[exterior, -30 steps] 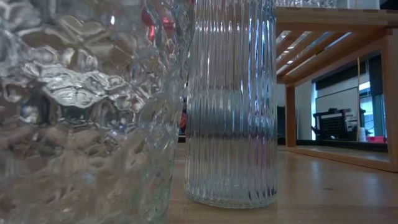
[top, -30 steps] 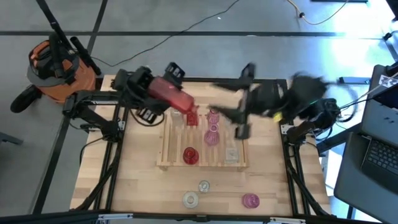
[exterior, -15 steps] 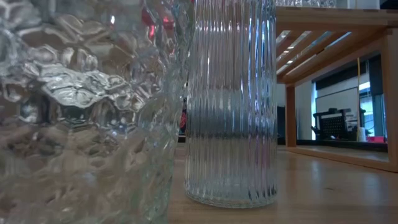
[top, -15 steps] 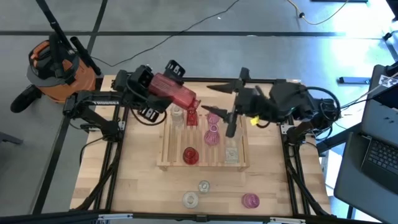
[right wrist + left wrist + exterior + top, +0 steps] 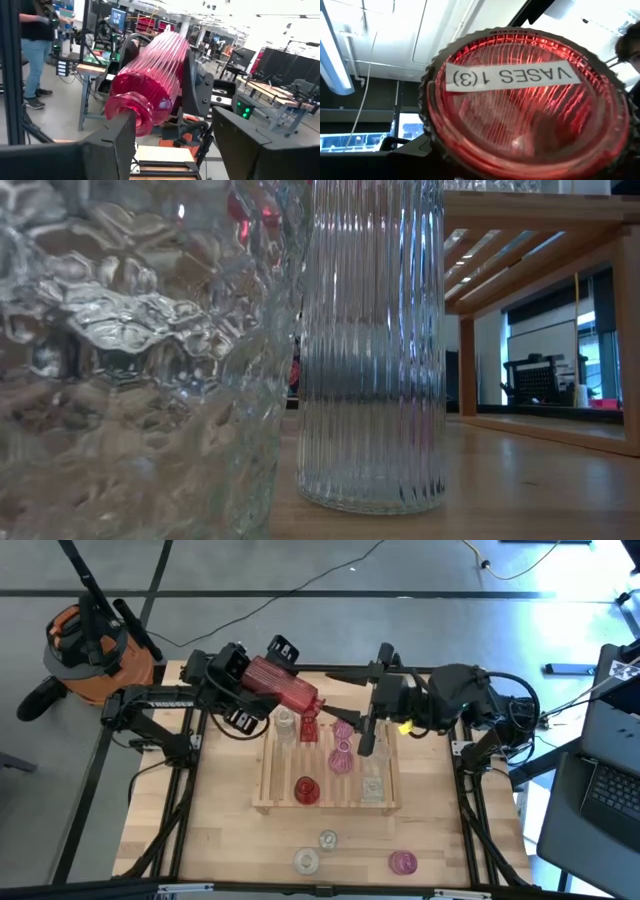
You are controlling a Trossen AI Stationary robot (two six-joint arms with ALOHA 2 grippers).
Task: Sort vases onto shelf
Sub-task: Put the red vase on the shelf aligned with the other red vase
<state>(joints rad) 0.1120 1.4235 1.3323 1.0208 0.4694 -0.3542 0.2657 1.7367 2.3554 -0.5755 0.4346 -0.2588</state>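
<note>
My left gripper (image 5: 250, 680) is shut on a large red ribbed vase (image 5: 283, 690) above the shelf's far left corner. The vase's labelled base (image 5: 520, 105) fills the left wrist view. My right gripper (image 5: 345, 700) is open and level, its fingers pointing at the vase's mouth (image 5: 131, 116) without touching it. The pale slatted shelf (image 5: 268, 802) carries several small vases, among them a clear one (image 5: 285, 725), a pink one (image 5: 341, 758) and a red one (image 5: 306, 790). Three more stand on the table near its front edge. My left gripper holds the red vase by its body near the base (image 5: 177, 75), one finger (image 5: 196, 90) on either side and lying along the body. The vase is lifted clear and lies almost level, base toward the wrist, mouth toward the table's right and slightly down.
Two clear vases (image 5: 328, 839) (image 5: 306, 860) and a pink one (image 5: 402, 862) stand near the table's near edge. In the low view a knobbly clear vase (image 5: 120, 360) and a ribbed one (image 5: 370, 340) block most of the picture. A person (image 5: 35, 45) stands beyond the table.
My right arm has swung toward the table's left, up to the red vase's mouth, and has turned so that its open fingers point level at the vase. The left arm has kept the vase nearly still.
</note>
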